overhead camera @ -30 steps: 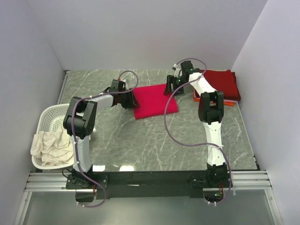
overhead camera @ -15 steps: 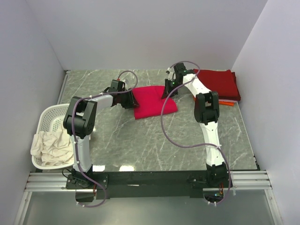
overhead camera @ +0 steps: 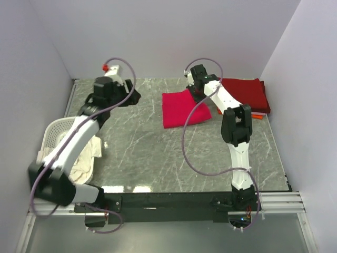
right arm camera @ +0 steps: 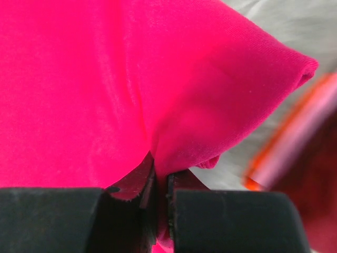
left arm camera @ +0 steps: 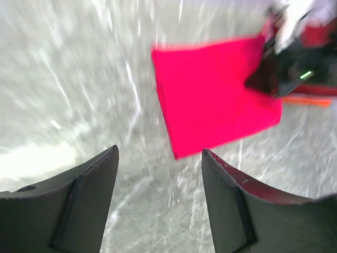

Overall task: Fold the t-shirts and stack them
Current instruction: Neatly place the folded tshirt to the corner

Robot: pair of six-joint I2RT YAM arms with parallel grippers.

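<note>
One folded crimson-red cloth t-shirt (overhead camera: pixel 179 109) lies on the grey marbled table (overhead camera: pixel 147 153), just left of the stack of dark maroon folded shirts (overhead camera: pixel 245 94), with your right gripper (right arm camera: pixel 160 179) clamped tight on its far right corner. Lift it by that single pinch and the layers may sag open or slide out, spoiling the fold. Your left gripper (left arm camera: pixel 159 153) hangs wide apart and empty, well away, so it gives no support.

bright even light, left wrist blurred
</note>
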